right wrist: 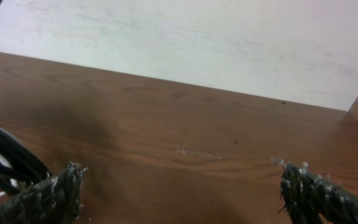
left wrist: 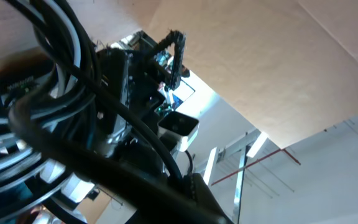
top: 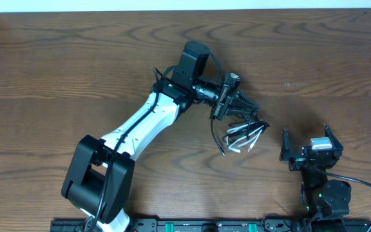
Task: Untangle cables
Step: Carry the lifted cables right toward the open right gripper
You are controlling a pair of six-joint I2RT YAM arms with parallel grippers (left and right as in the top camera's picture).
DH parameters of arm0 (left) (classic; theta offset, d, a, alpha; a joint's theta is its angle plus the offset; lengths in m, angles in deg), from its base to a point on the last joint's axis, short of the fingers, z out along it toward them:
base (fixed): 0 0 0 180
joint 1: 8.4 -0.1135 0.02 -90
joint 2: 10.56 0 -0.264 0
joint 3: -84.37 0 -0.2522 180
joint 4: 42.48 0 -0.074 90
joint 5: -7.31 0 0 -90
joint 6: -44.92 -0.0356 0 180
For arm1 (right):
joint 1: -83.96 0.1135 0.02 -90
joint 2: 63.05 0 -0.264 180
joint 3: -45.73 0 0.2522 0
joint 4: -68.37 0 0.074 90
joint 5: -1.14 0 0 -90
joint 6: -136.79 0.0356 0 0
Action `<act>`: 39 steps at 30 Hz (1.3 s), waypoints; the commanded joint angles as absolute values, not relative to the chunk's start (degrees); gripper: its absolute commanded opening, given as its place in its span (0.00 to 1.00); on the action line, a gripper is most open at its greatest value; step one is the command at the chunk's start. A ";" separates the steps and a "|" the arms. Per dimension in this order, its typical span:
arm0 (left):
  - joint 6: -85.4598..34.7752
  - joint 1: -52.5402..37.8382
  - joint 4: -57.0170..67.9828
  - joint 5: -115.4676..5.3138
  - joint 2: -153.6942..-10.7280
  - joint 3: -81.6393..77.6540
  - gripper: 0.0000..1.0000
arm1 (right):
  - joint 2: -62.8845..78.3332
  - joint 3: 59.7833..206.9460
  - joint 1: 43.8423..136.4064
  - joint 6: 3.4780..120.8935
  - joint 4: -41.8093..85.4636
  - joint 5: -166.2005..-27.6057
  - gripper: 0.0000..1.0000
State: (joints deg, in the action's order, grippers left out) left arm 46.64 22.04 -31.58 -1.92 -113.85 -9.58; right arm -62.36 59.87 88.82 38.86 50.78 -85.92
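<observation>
Spanning the overhead view, the desk [top: 57,58] shows no cord laid out on its own, so the task looks barely begun. The left arm [top: 147,119] reaches from the lower left towards the centre of the frame. Just right of centre, the cables [top: 243,134] sit as one knot of black and white loops, hanging at the left tool [top: 247,109]. That tool is clenched, apparently on the bundle, whose strands crowd the left of its wrist view. The right tool [top: 308,138], at the lower right, stands released and apart from the cables. By my judgement, every separation is yet to do.
</observation>
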 commanded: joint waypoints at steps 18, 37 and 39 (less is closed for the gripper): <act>27.41 23.13 -41.76 0.68 -111.60 -9.01 0.07 | -62.67 59.81 89.22 39.48 50.56 -86.05 0.99; 15.72 26.67 -41.70 0.22 -111.62 -9.01 0.08 | -62.67 59.81 89.22 39.48 50.56 -86.05 0.99; 14.36 26.67 -41.70 0.22 -111.62 -9.01 0.08 | -62.67 59.81 89.22 39.48 50.56 -86.05 0.99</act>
